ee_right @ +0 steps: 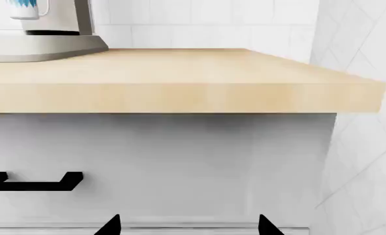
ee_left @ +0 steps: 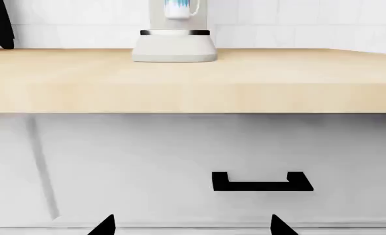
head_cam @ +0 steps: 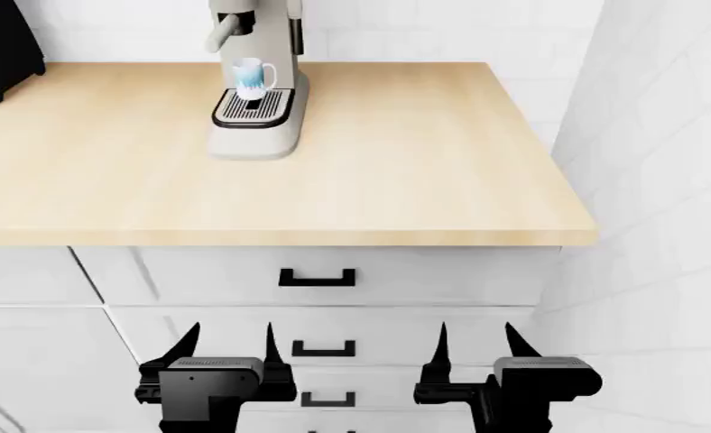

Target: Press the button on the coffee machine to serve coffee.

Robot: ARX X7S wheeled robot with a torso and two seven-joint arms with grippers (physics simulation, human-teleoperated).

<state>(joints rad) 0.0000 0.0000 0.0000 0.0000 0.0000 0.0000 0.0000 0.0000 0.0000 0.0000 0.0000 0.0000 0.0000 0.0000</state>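
Note:
The cream coffee machine (head_cam: pixel 255 90) stands at the back of the wooden counter, left of centre, with a white and blue cup (head_cam: pixel 250 78) on its black slotted drip tray (head_cam: pixel 253 106). Only its lower part shows in the head view. Its base shows in the left wrist view (ee_left: pixel 174 46) and at the edge of the right wrist view (ee_right: pixel 46 41). The button is out of view. My left gripper (head_cam: pixel 226 347) and right gripper (head_cam: pixel 474 347) are both open and empty, low in front of the drawers, well below the counter. Their fingertips show in the left wrist view (ee_left: pixel 191 226) and the right wrist view (ee_right: pixel 186 226).
A black appliance (head_cam: pixel 1 50) stands at the counter's back left. White drawers with black handles (head_cam: pixel 317 278) lie below the counter (head_cam: pixel 428 162). A white tiled wall (head_cam: pixel 669 180) closes the right side next to the counter's end.

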